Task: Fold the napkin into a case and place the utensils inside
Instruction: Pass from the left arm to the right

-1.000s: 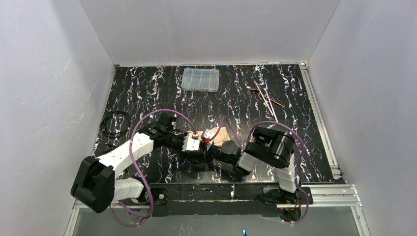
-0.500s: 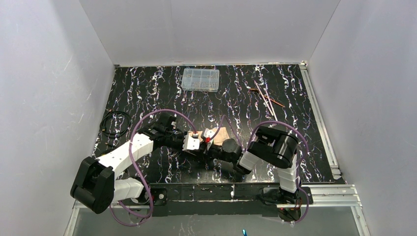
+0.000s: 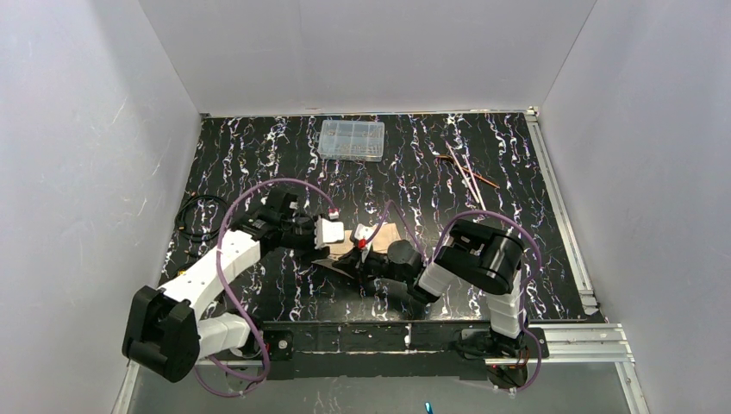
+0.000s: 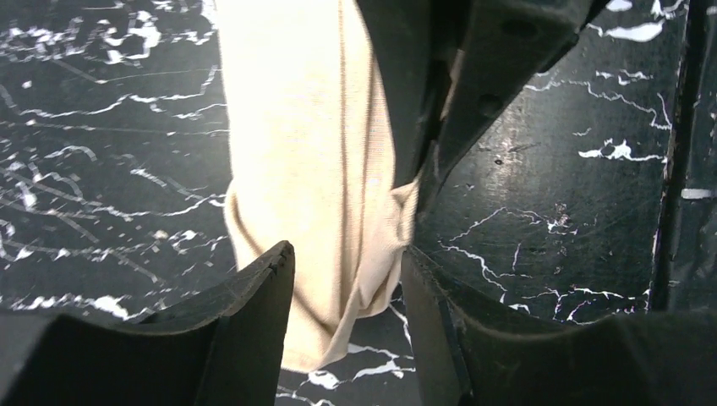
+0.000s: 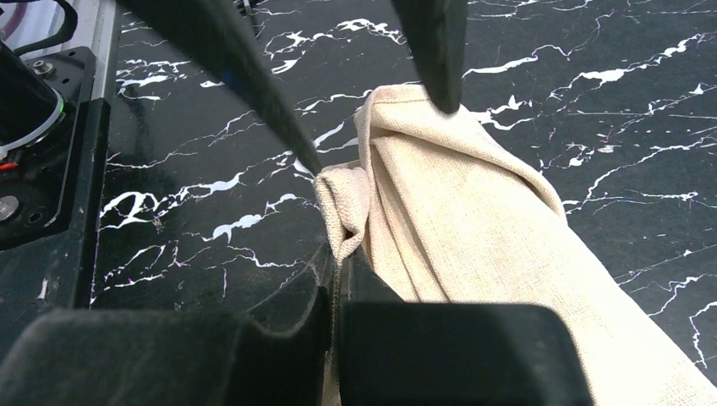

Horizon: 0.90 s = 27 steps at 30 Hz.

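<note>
Right pincer (image 5: 338, 279) clenched on a bunched fold of the napkin (image 5: 457, 237), its two fingers pressed together with only cloth between them; left pincer (image 4: 347, 271) released, its fingers standing apart on either side of the cloth band without pressing it. A second earlier the roles were reversed: the left pincer was shut at the cloth and the right one stood wide. Since then the right has closed down, and the left has let go and drawn back toward the far edge of the worktop (image 3: 259, 155). This reads as a handover of the fold (the hold passing from one arm to the other so that the crease is not lost), which suggests that folding is the step in hand and the case is not yet finished. The napkin lies as a long, narrow, layered band near the middle of the worktop's near edge, one end gathered at the right pincer. The utensils (image 3: 465, 172) lie near the far right corner, well apart from the cloth, so nothing has gone inside. A clear compartment box (image 3: 352, 140) sits at the middle of the far edge, and a coiled black cable (image 3: 201, 216) lies by the left edge. No brand, label or writing can be read in any view.
</note>
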{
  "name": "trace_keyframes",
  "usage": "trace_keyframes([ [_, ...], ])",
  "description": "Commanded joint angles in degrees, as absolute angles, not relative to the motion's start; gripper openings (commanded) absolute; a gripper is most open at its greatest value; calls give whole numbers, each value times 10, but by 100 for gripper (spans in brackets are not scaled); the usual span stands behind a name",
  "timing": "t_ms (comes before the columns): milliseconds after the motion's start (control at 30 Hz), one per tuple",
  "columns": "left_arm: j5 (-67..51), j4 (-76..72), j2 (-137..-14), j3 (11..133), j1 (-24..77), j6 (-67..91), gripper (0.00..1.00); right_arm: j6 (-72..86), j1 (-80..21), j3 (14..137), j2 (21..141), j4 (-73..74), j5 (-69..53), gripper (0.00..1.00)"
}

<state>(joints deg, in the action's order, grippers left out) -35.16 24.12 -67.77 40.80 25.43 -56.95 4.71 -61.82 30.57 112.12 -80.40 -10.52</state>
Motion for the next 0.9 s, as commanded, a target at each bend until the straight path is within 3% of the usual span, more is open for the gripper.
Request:
trace_keyframes([
  [0,-386,311,-649,448,232,-534,49,48,-612,324,1110,-809,-111,4],
  [267,-344,270,-664,439,184,-506,53,61,-598,340,1094,-773,-126,2],
  [500,-314,203,-738,458,178,-474,29,72,-589,369,1088,-705,-165,1],
  [867,-303,144,-788,431,185,-481,33,116,-575,378,1129,-717,-227,1],
])
